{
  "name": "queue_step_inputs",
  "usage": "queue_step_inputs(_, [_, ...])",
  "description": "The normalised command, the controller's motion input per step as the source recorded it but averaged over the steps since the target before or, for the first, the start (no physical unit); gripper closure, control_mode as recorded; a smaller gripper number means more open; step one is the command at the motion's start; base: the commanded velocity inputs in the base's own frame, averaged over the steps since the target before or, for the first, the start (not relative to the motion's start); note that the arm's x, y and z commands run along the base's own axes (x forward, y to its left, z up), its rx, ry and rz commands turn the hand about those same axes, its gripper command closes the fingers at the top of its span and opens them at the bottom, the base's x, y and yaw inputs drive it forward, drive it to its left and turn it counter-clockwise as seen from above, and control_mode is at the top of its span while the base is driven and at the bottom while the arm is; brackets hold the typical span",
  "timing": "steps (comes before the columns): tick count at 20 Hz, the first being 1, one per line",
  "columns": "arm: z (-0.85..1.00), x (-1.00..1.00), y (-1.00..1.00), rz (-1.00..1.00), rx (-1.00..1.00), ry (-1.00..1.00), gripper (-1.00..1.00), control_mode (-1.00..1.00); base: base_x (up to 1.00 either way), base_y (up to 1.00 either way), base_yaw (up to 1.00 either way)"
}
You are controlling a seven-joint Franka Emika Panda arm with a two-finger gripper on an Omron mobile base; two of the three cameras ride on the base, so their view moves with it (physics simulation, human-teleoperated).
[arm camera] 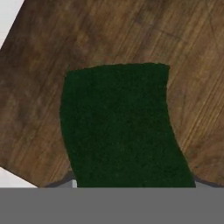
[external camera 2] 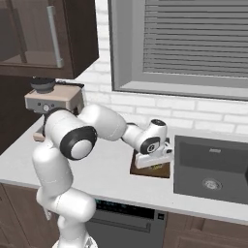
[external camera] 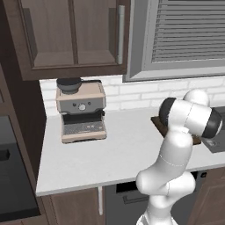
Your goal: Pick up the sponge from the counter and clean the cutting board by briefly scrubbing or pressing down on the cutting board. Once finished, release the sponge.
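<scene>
The sponge (arm camera: 120, 127) is held between the partly closed jaws of the gripper (external camera 2: 154, 161), directly over the cutting board (arm camera: 109, 39) on the surface (external camera: 127, 149); contact cannot be confirmed. The sponge is judged light, soft and compressible, and not fragile. It is best taken across its narrow sides, with moderate pressure applied downward.

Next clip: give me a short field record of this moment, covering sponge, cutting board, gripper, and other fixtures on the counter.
sponge: dark green top, over the cutting board, between the gripper's fingers
cutting board: dark brown wood, lying on the counter left of the sink
gripper: low over the board, shut on the sponge
coffee machine: far left of the counter, by the wall
task stage: sponge at the board, not released
</scene>
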Motion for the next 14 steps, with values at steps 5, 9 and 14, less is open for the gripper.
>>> queue_step_inputs(5, [-0.45,-0.98,0.00,0.00,0.00,-0.02,1.00,-1.00,0.00,0.00,0.00])
queue_step_inputs(9, [-0.47,-0.84,0.00,0.00,0.00,-0.01,1.00,-1.00,0.00,0.00,0.00])
queue_step_inputs(14, [-0.28,-0.26,0.00,0.00,0.00,0.00,1.00,-1.00,0.00,0.00,0.00])
